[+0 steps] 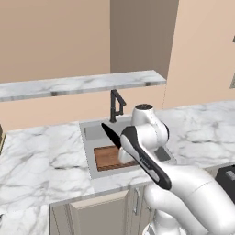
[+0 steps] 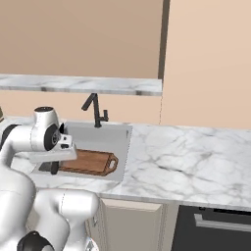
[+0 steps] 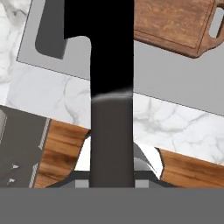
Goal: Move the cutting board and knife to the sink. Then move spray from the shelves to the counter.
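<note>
Gripping the knife [image 3: 111,65] by its slim handle, gripper [image 1: 123,148] pinched tight, blade poised over the sink [image 1: 89,131] beside the cutting board [image 1: 110,158] already in it. Looks stiff, light, smooth; likely to pivot or slip if grip loosens.

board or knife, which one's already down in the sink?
The cutting board: it lies flat in the sink. The knife is up in the gripper, jaws shut on its handle.

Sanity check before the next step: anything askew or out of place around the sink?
Nothing spilled or damaged. The cutting board lies flat in the sink. The knife is not down yet: the gripper holds it by the handle, blade slanting up over the basin near the faucet.
</note>
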Controlling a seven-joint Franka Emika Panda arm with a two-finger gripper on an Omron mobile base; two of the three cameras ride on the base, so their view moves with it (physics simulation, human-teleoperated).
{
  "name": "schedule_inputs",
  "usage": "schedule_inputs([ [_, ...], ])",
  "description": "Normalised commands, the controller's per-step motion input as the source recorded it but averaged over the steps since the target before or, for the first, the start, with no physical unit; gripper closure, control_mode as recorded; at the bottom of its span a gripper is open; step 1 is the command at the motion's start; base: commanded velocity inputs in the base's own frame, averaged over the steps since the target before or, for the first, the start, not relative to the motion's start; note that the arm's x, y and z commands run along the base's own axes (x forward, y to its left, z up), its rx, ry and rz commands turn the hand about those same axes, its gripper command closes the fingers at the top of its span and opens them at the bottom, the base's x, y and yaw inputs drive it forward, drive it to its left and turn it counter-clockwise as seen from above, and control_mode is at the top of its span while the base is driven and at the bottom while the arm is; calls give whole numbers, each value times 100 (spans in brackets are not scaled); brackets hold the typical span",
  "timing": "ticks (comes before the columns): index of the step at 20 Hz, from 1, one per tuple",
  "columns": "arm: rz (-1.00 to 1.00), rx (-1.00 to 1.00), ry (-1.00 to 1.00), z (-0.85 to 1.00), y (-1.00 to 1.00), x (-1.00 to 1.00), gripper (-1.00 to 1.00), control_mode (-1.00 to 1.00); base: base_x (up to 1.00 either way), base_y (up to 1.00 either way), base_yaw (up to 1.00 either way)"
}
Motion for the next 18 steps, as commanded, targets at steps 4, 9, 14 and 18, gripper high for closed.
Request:
schedule_inputs([
  [4, 18, 0, 5, -2, -15, 40, 100, -100, 0, 0, 0],
  [9, 4, -7, 0, -12, -9, 39, 100, -100, 0, 0, 0],
  [14, 0, -19, 0, -24, -4, 45, 100, -100, 0, 0, 0],
  [18, 3, -3, 0, -17, -12, 47, 100, -100, 0, 0, 0],
])
